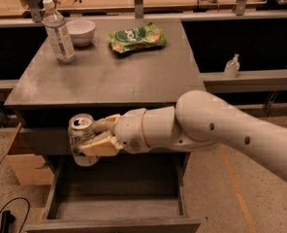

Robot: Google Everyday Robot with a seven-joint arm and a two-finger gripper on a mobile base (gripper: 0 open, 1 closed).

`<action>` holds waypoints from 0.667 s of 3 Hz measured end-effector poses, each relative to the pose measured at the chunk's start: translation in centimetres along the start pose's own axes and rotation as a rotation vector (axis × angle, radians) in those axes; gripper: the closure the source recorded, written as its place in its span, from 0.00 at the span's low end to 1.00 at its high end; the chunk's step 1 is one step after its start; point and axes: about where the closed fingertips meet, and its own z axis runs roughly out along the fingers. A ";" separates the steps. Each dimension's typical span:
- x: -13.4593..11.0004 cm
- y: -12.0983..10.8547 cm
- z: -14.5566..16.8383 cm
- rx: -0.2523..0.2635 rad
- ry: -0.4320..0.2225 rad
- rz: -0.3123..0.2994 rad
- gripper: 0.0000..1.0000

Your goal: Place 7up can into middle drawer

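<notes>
I see the gripper (90, 139) just below the front edge of the tabletop (109, 76), toward its left side. Its fingers (99, 147) are pinching the can (80, 125), which I hold upright in the air over the left part of the open drawer (119, 205). At the back of the tabletop stand a bottle (58, 30), a bowl (80, 31) and a snack bag (136, 37).

The pincer (92, 136), before the bench (109, 76) edge above the drawer (119, 205), covers the right side of the can (79, 130); the can's print is too blurred to read; the arm (221, 125) hides part of the panel above the drawer and runs out at the right edge; the bottom edge cuts the drawer's front.
</notes>
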 end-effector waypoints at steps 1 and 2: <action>5.6 1.7 3.0 0.031 0.040 -0.027 1.00; 10.4 3.1 5.5 0.072 0.093 -0.042 1.00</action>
